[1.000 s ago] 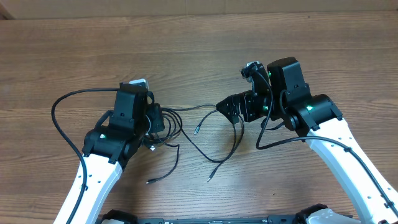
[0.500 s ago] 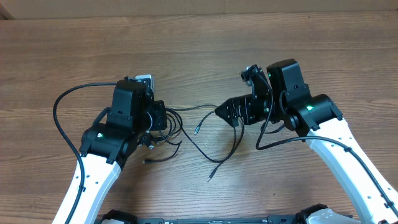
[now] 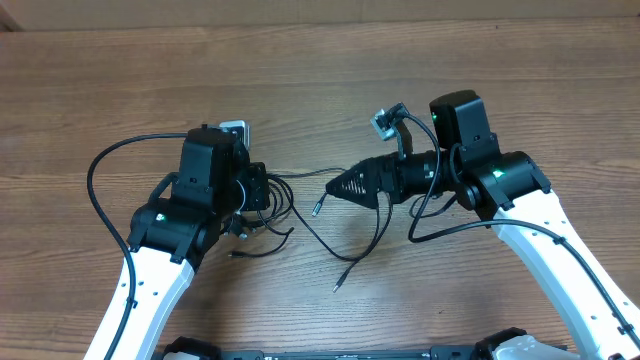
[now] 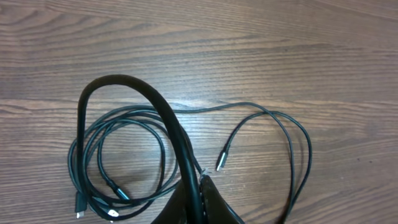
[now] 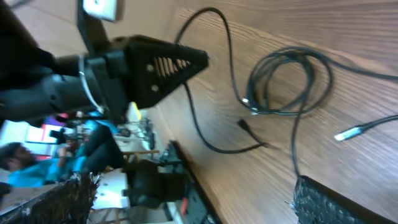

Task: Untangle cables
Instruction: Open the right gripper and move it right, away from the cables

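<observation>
Two thin black cables lie tangled between my grippers. Their coiled bundle sits beside my left gripper, which is shut on a strand of it. In the left wrist view the coil lies left of the jaws, and a loose plug lies just right of them. My right gripper points left with fingers apart, a strand running to its tip. Loose plugs lie below it on the table. The right wrist view shows the coil, a plug and both fingers.
The wooden table extends far beyond the arms. A thick black arm wire loops out left of the left arm, and another loops under the right arm. The left arm's gripper shows in the right wrist view.
My right wrist has rolled and its tip now reaches further left. The left gripper has shifted slightly back, and the loose cable end below it was dragged up toward the bundle.
</observation>
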